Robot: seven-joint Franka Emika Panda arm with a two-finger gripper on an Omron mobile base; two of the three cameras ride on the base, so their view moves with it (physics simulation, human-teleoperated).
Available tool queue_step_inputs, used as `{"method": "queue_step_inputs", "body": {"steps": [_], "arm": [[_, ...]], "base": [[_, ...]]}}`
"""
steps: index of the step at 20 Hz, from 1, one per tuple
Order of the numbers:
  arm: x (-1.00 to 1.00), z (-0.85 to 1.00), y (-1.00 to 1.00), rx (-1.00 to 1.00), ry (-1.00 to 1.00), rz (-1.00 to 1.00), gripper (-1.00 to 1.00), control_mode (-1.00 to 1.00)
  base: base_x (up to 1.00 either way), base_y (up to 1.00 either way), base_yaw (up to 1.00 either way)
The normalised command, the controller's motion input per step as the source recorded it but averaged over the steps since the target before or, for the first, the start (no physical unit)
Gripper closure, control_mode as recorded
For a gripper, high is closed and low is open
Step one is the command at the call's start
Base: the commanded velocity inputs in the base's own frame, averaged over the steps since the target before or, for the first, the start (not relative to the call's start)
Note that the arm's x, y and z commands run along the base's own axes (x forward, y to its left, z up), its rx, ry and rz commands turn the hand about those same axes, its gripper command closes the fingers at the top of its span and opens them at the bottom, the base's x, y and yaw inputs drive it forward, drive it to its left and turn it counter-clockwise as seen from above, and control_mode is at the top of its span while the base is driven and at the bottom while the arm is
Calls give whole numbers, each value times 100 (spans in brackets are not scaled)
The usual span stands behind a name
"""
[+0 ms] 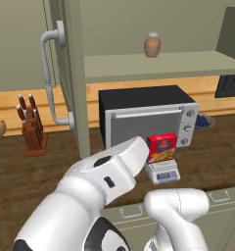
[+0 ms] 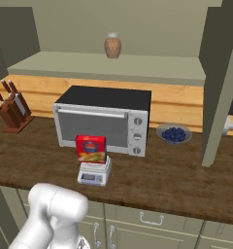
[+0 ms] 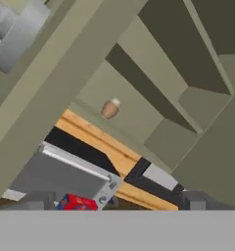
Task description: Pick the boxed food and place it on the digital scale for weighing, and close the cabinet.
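You are seeing the boxed food (image 2: 91, 149) standing upright on the digital scale (image 2: 94, 174), on the wooden counter (image 2: 176, 170) just in front of the oven (image 2: 105, 119). The right base view is giving you a clear look at it, plus a bowl of blueberries (image 2: 174, 134) at the oven's 3 o'clock. In the left base view the white arm (image 1: 114, 169) is covering the box's left edge, and the open cabinet (image 1: 70, 73) door with its grey handle (image 1: 50, 73) is showing at 10 o'clock. The hand view is looking up at the brown jar (image 3: 109, 108) on the shelf. The gripper (image 3: 114, 201) is holding nothing, its tips set wide apart.
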Motion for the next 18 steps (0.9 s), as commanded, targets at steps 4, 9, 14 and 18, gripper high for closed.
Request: {"method": "queue_step_inputs", "body": {"steps": [4, 9, 14, 18], "arm": [[-37, 0, 29, 4, -19, -24, -100, -100], [-35, 11, 24, 7, -31, -10, -100, -100], [-80, 39, 34, 2, -40, -19, -100, -100], [20, 24, 47, 0, -27, -20, -100, -100]], "base": [[0, 0, 0], [0, 0, 0], [0, 0, 0], [0, 0, 0]]}}
